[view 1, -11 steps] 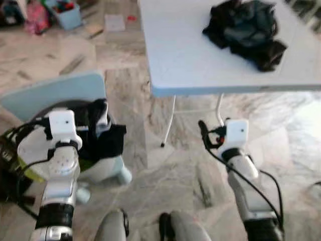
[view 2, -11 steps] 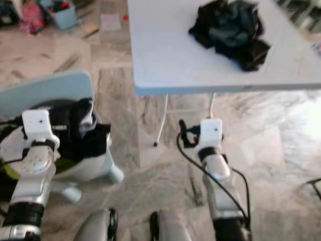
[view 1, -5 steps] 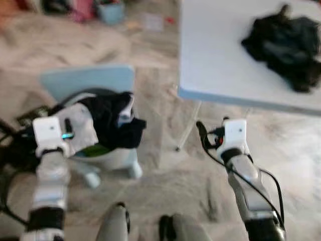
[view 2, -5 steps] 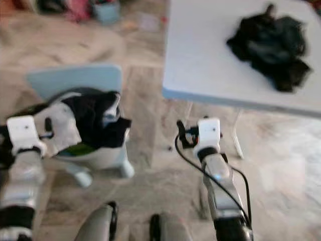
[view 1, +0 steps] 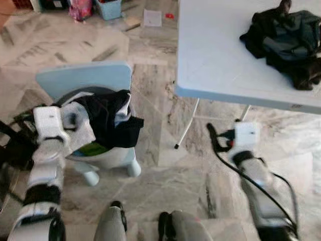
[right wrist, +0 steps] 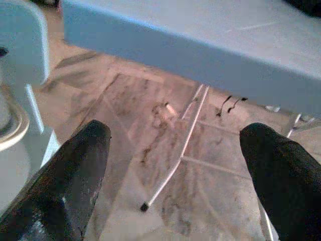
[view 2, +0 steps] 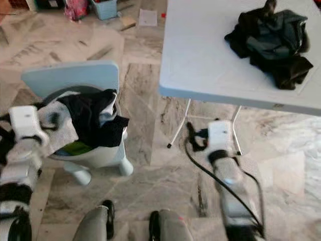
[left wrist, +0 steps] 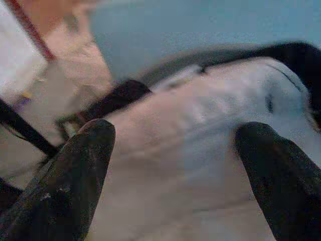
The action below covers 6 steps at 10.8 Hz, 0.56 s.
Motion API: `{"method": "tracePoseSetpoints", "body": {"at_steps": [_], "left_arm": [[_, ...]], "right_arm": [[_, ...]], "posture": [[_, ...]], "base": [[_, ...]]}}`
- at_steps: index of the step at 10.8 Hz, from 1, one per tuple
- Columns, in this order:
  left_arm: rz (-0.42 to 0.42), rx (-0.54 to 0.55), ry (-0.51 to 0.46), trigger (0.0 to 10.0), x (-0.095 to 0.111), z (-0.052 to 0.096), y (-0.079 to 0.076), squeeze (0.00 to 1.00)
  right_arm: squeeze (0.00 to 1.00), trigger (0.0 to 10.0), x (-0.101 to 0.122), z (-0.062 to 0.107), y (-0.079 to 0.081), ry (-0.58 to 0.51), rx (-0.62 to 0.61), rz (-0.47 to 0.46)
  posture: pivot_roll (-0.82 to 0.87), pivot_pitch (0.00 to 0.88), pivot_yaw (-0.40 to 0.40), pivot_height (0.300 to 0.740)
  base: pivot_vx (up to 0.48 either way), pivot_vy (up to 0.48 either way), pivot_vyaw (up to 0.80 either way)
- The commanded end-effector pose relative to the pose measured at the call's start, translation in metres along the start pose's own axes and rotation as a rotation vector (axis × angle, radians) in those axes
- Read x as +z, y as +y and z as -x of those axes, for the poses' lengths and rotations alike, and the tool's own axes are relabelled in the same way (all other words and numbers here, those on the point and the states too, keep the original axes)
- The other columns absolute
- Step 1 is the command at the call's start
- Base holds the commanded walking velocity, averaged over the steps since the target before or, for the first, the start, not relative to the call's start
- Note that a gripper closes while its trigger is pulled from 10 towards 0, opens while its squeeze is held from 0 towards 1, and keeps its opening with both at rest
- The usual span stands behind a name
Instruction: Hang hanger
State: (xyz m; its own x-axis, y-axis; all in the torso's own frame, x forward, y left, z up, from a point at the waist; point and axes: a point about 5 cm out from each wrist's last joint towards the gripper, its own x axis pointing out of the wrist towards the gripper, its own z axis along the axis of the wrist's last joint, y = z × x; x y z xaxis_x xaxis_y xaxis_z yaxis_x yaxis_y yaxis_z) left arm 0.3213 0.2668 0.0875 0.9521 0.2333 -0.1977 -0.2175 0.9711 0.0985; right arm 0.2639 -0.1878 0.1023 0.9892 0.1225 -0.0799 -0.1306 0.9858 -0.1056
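Note:
A white basket stands on a light blue chair to my left, stuffed with a white garment, a black garment and something green. My left gripper is open right over the white garment, one finger on each side of it. My right gripper hangs open in the air below the table's front edge, with nothing between its fingers. A heap of dark clothes lies on the pale blue table.
The table's thin white legs stand just beyond my right gripper. Marble floor lies between basket and table. Bags and a blue bin sit far back on the left. Dark cables and gear lie left of the basket.
The view has swung left and sharpened, so the basket sits nearer the middle. My left wrist has come down onto the white garment. My right arm has drifted slightly right.

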Motion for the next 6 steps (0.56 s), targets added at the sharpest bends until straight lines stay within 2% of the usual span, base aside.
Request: {"method": "tracePoseSetpoints", "body": {"at_steps": [1, 2, 3, 4, 5, 6], "left_arm": [[0.019, -0.048, 0.049, 10.0, -0.011, 0.001, -0.008, 0.00], [0.022, -0.066, 0.041, 10.0, -0.011, 0.000, -0.012, 0.00], [0.040, -0.085, 0.017, 0.0, -0.010, -0.003, -0.018, 0.00], [0.052, -0.103, 0.019, 0.0, -0.012, -0.004, -0.024, 0.00], [0.068, -0.121, 0.023, 0.0, -0.013, -0.005, -0.027, 0.00], [0.086, -0.168, 0.022, 0.0, -0.019, -0.003, -0.037, 0.00]], "right_arm": [[0.00, 10.0, 0.003, 0.007, -0.005, 0.008, 0.023, -0.007], [0.00, 10.0, 0.006, 0.014, 0.000, 0.016, 0.108, -0.034], [0.00, 10.0, 0.012, 0.026, 0.016, 0.048, 0.290, -0.081], [0.00, 10.0, 0.013, 0.033, 0.028, 0.091, 0.411, -0.121], [0.00, 10.0, 0.014, 0.037, 0.034, 0.110, 0.477, -0.142], [0.00, 10.0, 0.014, 0.044, 0.042, 0.160, 0.601, -0.163]], "posture": [[-0.13, 0.244, -0.153, 0.740], [-0.16, 0.244, -0.169, 0.740], [-0.17, 0.242, -0.180, 0.740], [-0.19, 0.239, -0.190, 0.740], [-0.19, 0.237, -0.191, 0.740], [-0.19, 0.229, -0.194, 0.740]], "base": [[0.000, 0.000, 0.00], [0.000, 0.000, 0.00], [0.000, 0.000, 0.00], [0.000, 0.000, 0.00], [0.000, 0.000, 0.00], [0.000, 0.000, 0.00]]}}
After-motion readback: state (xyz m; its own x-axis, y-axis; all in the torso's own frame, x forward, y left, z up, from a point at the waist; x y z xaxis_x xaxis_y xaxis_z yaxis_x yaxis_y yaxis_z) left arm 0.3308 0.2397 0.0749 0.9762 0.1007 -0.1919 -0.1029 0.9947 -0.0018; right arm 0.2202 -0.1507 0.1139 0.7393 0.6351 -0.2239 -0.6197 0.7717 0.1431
